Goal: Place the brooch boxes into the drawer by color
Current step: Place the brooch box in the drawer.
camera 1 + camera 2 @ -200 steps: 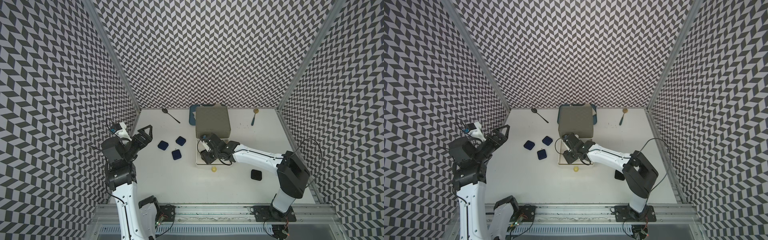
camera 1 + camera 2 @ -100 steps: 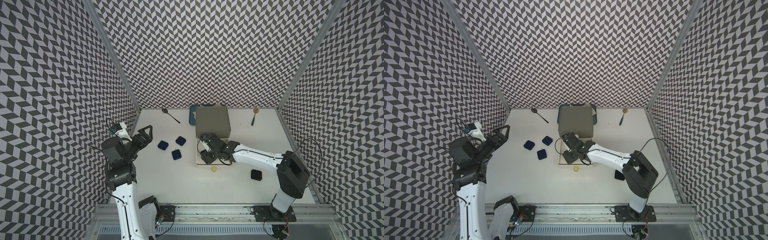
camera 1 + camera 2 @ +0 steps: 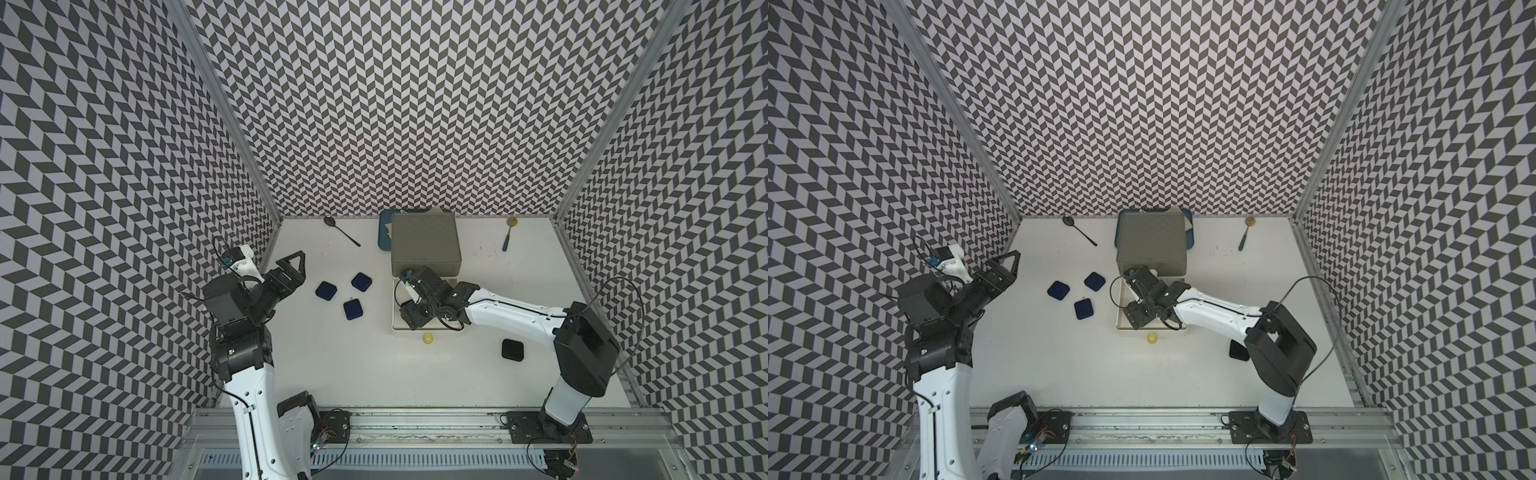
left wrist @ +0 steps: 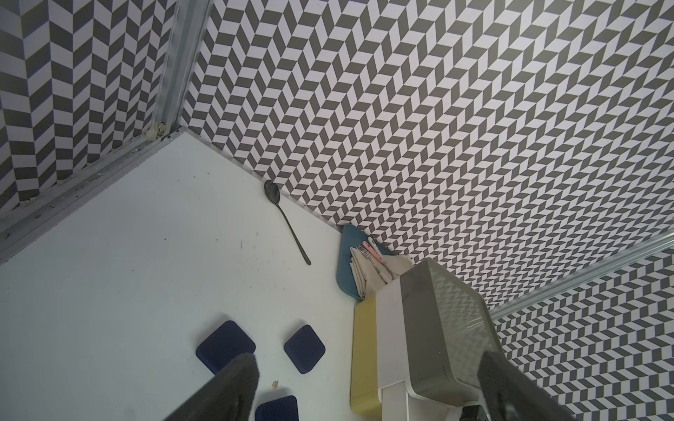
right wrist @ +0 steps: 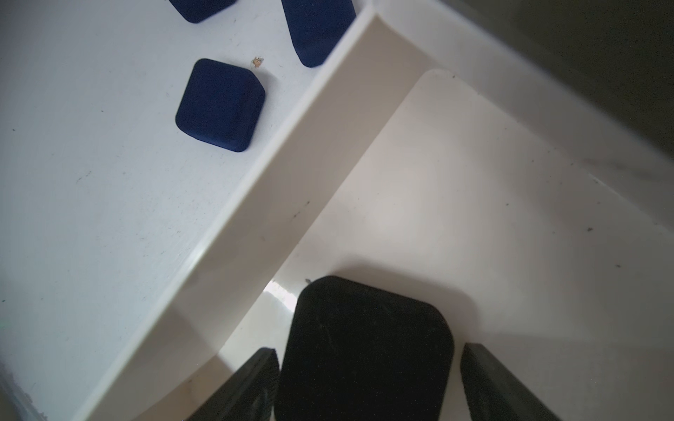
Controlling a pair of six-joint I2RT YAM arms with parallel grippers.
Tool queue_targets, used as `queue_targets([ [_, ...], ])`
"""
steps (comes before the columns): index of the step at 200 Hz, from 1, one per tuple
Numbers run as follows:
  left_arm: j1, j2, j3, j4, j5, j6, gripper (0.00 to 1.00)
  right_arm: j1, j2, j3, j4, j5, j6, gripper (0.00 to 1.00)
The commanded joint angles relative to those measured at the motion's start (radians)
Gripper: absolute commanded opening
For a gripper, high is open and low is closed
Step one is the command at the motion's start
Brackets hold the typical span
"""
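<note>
A black brooch box (image 5: 364,328) lies in the white drawer (image 5: 291,153) pulled out of the chest (image 3: 424,241), between the parted jaws of the right gripper (image 5: 366,368), while three navy boxes (image 3: 326,291) rest on the tabletop (image 3: 374,374) beside the chest, near the left gripper (image 3: 294,268), jaws wide apart.

- The drawer chest (image 4: 434,328) stands near the chevron wall, stacked grey over white over yellow. The white tier reaches out past the grey one's front.
- Three navy brooch boxes lie flat on the white table (image 4: 127,273), off the chest's side: the nearest box (image 4: 304,349), the outer box (image 4: 225,346) farther from the chest, and the third box (image 4: 277,408), cut by the frame edge.
- A dark blue tray (image 4: 348,255) sits behind the chest against the wall. It carries a folded beige napkin (image 4: 364,271) and cutlery (image 4: 375,255) with patterned handles.
- A spoon (image 4: 286,218) lies beyond the tray from the chest, its bowl at the wall's foot.
- The left gripper (image 4: 369,359) has its two dark fingers (image 4: 233,386) spread wide apart. One overlaps the outer box and the other crosses the chest's grey tier.
</note>
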Motion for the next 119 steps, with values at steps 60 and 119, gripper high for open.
queue_targets([
  [60,-0.011,-0.006,0.02,-0.017,-0.004,0.021,1.0,-0.004,-0.068,0.069,-0.015,0.006,-0.003,0.89],
  [119,-0.013,-0.002,0.027,-0.017,-0.004,0.016,1.0,-0.004,-0.168,0.095,-0.069,-0.023,0.011,0.91],
])
